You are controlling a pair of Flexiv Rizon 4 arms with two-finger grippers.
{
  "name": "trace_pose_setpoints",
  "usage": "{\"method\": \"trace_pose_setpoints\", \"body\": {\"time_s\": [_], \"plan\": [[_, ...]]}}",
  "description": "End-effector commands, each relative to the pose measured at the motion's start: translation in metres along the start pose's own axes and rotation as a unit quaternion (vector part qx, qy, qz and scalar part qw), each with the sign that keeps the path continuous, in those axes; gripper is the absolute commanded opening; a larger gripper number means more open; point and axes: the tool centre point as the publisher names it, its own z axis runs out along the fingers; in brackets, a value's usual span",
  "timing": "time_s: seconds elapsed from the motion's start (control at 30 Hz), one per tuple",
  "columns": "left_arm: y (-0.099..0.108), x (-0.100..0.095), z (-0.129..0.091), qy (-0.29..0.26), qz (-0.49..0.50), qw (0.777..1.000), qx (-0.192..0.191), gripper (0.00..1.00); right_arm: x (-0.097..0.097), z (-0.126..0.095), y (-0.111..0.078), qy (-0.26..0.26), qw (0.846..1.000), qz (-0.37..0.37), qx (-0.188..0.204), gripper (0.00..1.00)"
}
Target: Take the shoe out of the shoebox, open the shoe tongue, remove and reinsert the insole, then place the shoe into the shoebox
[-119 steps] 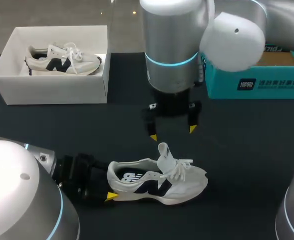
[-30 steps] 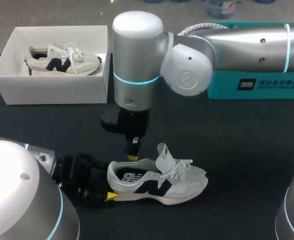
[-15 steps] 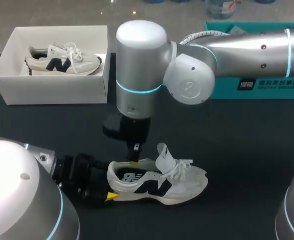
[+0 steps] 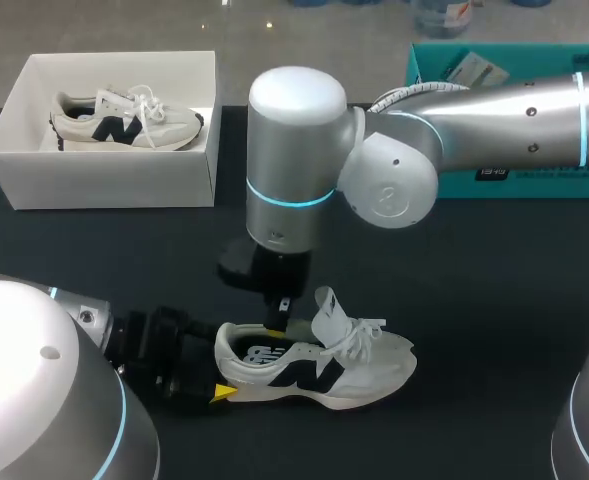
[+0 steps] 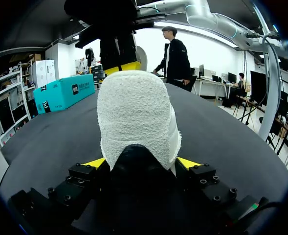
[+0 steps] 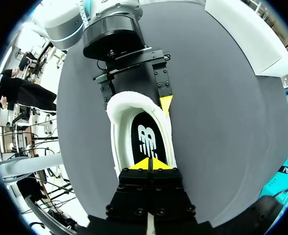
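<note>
- Head view: your shoe [image 4: 314,362] stands on the surface [image 4: 494,300] at 6 o'clock, toe toward 3, outside the shoebox [image 4: 114,180] at 10 o'clock. The tongue [image 4: 329,315] is up. The right pincer [image 4: 274,322] hangs at the collar on the shoe's far side, and the left pincer [image 4: 221,372] sits at the heel, at the shoe's 9 o'clock. You cannot read either pincer's spread from here.
- Left wrist view: this one shows the hold. Both yellow tips press the heel from either side, so the left pincer is pinching the shoe. The inside of the shoe is hidden.
- Right wrist view: only here do you look straight into the opening. The right pincer's tips are pressed together just over the insole [image 6: 147,139], with nothing seen between them.
- I judge the insole removal to be the step in hand. Part the tips slightly, catch the insole's rim near the heel, and peel upward while the left pincer anchors the shoe.
</note>
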Motion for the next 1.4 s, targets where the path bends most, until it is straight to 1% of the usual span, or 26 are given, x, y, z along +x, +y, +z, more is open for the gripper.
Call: {"method": "trace_pose_setpoints", "body": {"time_s": [0.03, 0.1, 0.37, 0.8, 1.03, 1.2, 1.27, 1.3, 1.4], "plan": [[0.007, -0.001, 0.001, 0.001, 0.0, 1.0, -0.001, 0.0, -0.004, 0.003, 0.002, -0.007, 1.0, 0.003, 0.013, 0.0], [0.007, -0.001, 0.001, 0.001, 0.0, 1.0, -0.001, 0.0, -0.005, 0.004, 0.002, -0.015, 1.0, 0.008, 0.019, 0.0], [0.007, -0.001, 0.001, 0.001, 0.0, 1.0, -0.001, 0.0, -0.007, 0.008, 0.001, -0.021, 0.999, 0.013, 0.044, 0.0], [0.007, -0.001, 0.001, 0.001, 0.0, 1.0, -0.001, 0.0, -0.005, 0.03, -0.003, -0.018, 0.999, 0.013, 0.046, 0.0], [0.007, -0.001, 0.001, 0.001, 0.0, 1.0, -0.001, 0.0, -0.005, 0.031, -0.012, -0.021, 0.999, 0.016, 0.047, 0.0], [0.007, -0.001, 0.001, 0.001, 0.0, 1.0, -0.001, 0.0, -0.007, 0.028, -0.015, -0.024, 0.998, 0.018, 0.051, 0.0], [0.007, -0.001, 0.001, 0.001, 0.0, 1.0, -0.001, 0.0, -0.008, 0.027, -0.016, -0.024, 0.998, 0.018, 0.051, 0.13], [0.007, -0.001, 0.001, 0.001, 0.0, 1.0, -0.001, 0.0, -0.008, 0.027, -0.016, -0.025, 0.998, 0.018, 0.051, 0.16], [0.007, -0.001, 0.001, 0.001, 0.0, 1.0, -0.001, 0.0, -0.01, 0.028, -0.016, -0.025, 0.998, 0.016, 0.051, 0.31]]}}
